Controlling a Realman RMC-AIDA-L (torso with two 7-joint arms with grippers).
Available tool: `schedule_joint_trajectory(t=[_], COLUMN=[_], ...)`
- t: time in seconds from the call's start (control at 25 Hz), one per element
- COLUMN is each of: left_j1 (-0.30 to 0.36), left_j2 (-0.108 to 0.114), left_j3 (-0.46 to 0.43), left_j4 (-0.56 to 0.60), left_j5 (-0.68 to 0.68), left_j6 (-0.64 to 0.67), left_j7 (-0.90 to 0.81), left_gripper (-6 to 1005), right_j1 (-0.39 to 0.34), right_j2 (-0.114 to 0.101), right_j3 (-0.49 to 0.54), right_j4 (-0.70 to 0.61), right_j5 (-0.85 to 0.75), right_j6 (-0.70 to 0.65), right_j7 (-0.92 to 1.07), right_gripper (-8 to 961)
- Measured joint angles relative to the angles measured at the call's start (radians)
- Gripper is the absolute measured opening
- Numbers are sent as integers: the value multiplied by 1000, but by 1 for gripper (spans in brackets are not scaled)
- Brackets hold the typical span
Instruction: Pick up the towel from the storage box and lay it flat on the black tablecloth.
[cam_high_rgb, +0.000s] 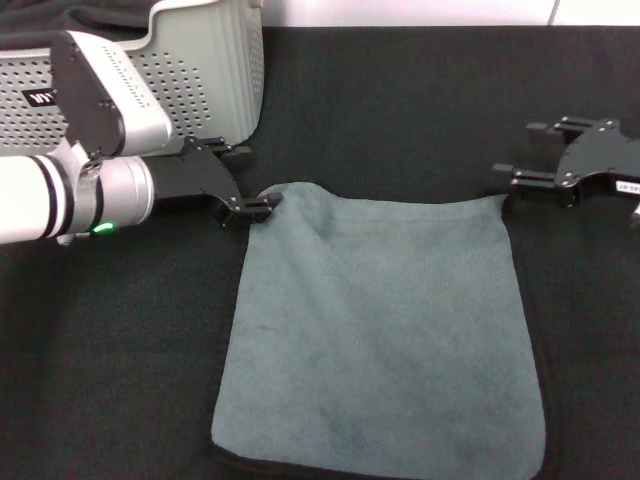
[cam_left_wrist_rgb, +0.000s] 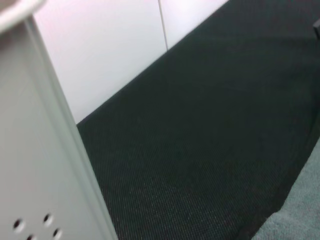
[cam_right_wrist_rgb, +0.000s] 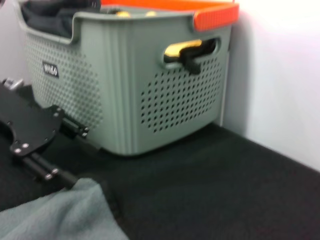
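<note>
At the far left of your head view, the storage box (cam_high_rgb: 215, 70) stood on the black tablecloth (cam_high_rgb: 400, 110) near its back edge, its perforated grey wall and black label facing the robot. Your right wrist camera looked across at the same box, where a dark cloth (cam_right_wrist_rgb: 47, 15) lay heaped inside below the rim, a yellow item (cam_right_wrist_rgb: 182, 48) showed through the handle slot, and an orange strip (cam_right_wrist_rgb: 215, 17) ran along the back. Just in front of the box, your left gripper (cam_high_rgb: 250, 208) was low over the tablecloth, its fingers parted at the towel's far left corner. The towel (cam_high_rgb: 385, 330) itself was out of the box, spread nearly flat on the tablecloth in the middle of the view, with its black hem along the near edge and its far edge stretched between the two grippers. Over on the right, your right gripper (cam_high_rgb: 508, 182) sat at the towel's far right corner; the cloth reached up to its fingertips, which were parted.
</note>
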Motion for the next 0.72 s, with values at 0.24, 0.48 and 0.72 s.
schedule_joint_trajectory(t=[0.24, 0.48, 0.72], left_j1=[65, 102, 110], left_j2=[1, 6, 7], left_j3=[17, 20, -67], left_j4=[67, 98, 103], left_j5=[-33, -95, -141], left_j6=[4, 81, 316], left_j7=[0, -36, -57], left_gripper=[719, 785, 788], right_j1=[-60, -95, -108], right_j2=[-2, -3, -7], right_j3=[6, 6, 24], right_j4=[-84, -139, -142], right_j5=[14, 51, 135], right_j6=[-19, -90, -302], right_j7=[-1, -6, -124], right_gripper=[691, 734, 733])
